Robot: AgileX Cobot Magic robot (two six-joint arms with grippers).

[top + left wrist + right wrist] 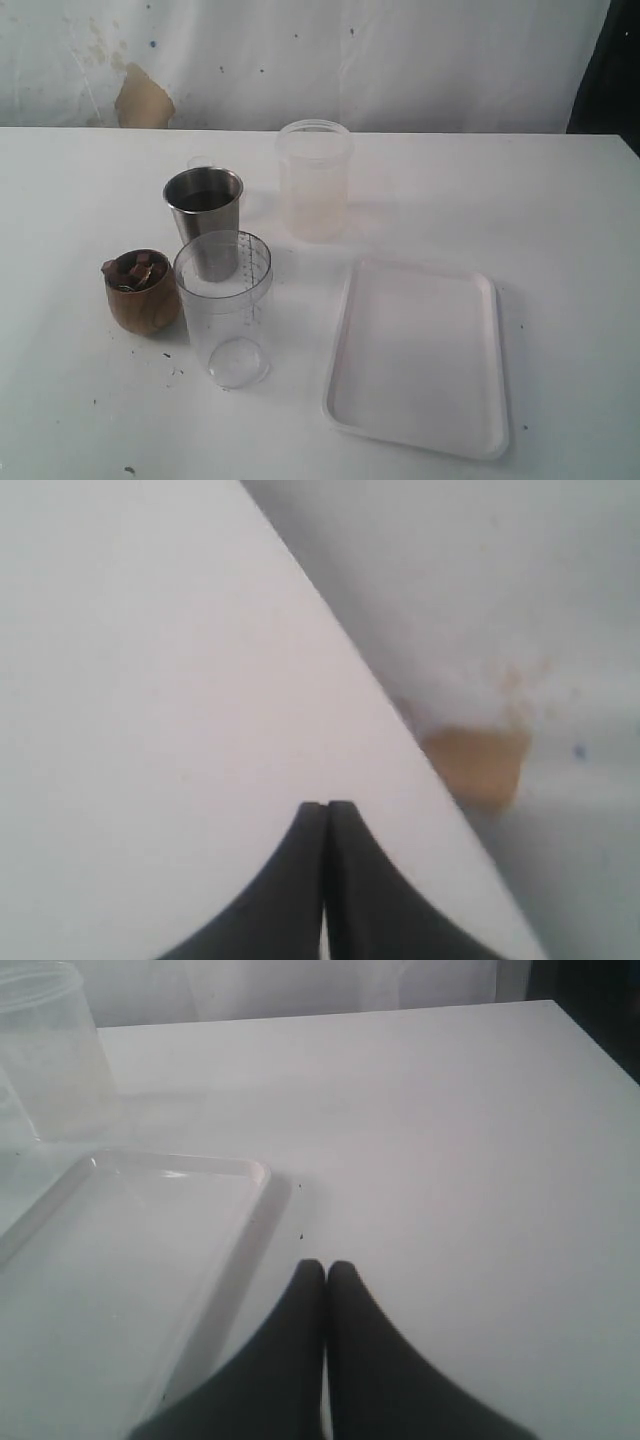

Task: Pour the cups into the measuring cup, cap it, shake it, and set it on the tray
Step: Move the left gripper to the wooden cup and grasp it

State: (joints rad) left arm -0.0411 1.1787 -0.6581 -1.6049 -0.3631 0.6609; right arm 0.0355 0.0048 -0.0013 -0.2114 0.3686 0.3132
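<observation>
The measuring cup [224, 305] stands upright and uncapped on a white table [560, 220], its printed graduation lines on the side away from the exterior camera. Just to its left sits the brown wooden cup [142, 290], filled with brown chunks; whether the two touch cannot be told. Directly behind the measuring cup stands the steel tumbler [204, 215], dark inside and partly seen through the clear wall. Further behind it and to its right, apart, stands a frosted tub [314, 180]. The white tray [420, 360] lies flat to the measuring cup's right, near but not touching.

The right gripper [326, 1270] is over bare table beyond the tray, fingers pressed together on nothing. The left gripper [327, 810] is likewise closed and empty-handed, over bare table near a tan wall patch [480, 765]; its place relative to the measuring cup cannot be told.
</observation>
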